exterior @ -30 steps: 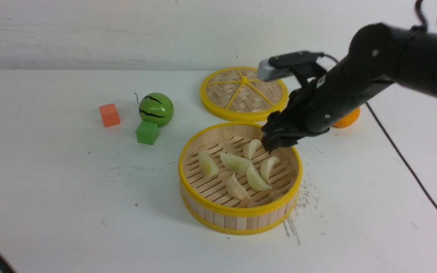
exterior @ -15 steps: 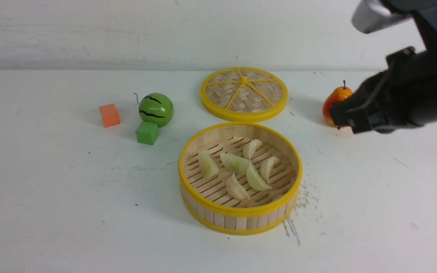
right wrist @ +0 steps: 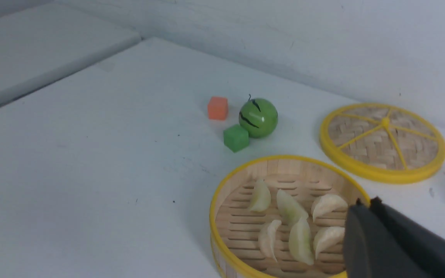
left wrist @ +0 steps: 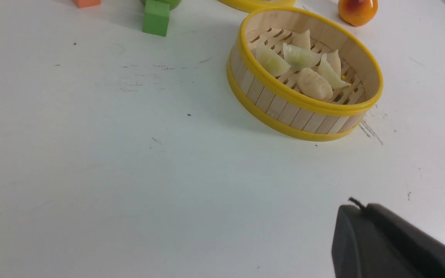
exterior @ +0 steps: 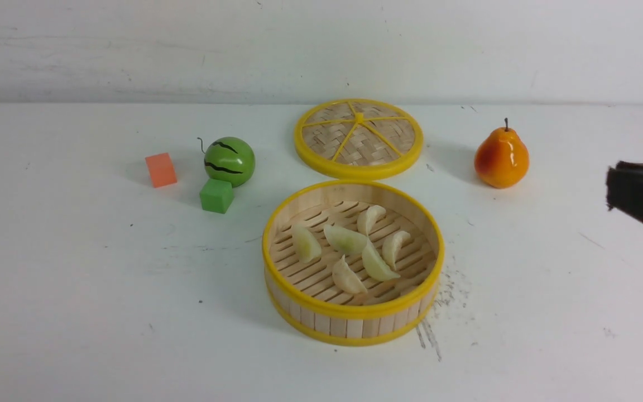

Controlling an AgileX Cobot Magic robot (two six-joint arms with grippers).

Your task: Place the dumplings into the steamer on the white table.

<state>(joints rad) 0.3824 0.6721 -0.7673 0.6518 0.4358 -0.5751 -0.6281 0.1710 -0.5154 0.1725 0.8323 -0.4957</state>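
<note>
The steamer (exterior: 355, 328) stands in the middle of the white table (exterior: 104, 279), with several cream and pale green dumplings (exterior: 345, 239) lying on its slatted floor. Both wrist views also show the dumplings (left wrist: 315, 83) (right wrist: 292, 206) inside the steamer (left wrist: 284, 110) (right wrist: 222, 193). My right gripper (exterior: 610, 187) shows only as a dark tip at the right edge, well clear of the steamer; in its wrist view the right gripper (right wrist: 365, 202) is shut and empty. The left gripper (left wrist: 355, 206) is shut, holds nothing, and hangs over bare table on the near side of the steamer. It is out of the front view.
A flat woven lid (exterior: 358, 138) lies just behind the steamer. A toy watermelon (exterior: 230, 161), a green cube (exterior: 216, 195) and an orange cube (exterior: 161, 170) sit at the back left. A toy pear (exterior: 501, 158) stands at the back right.
My right arm has pulled back from above the steamer's far rim to the right edge of the front view, uncovering the pear. The dumplings have not moved.
</note>
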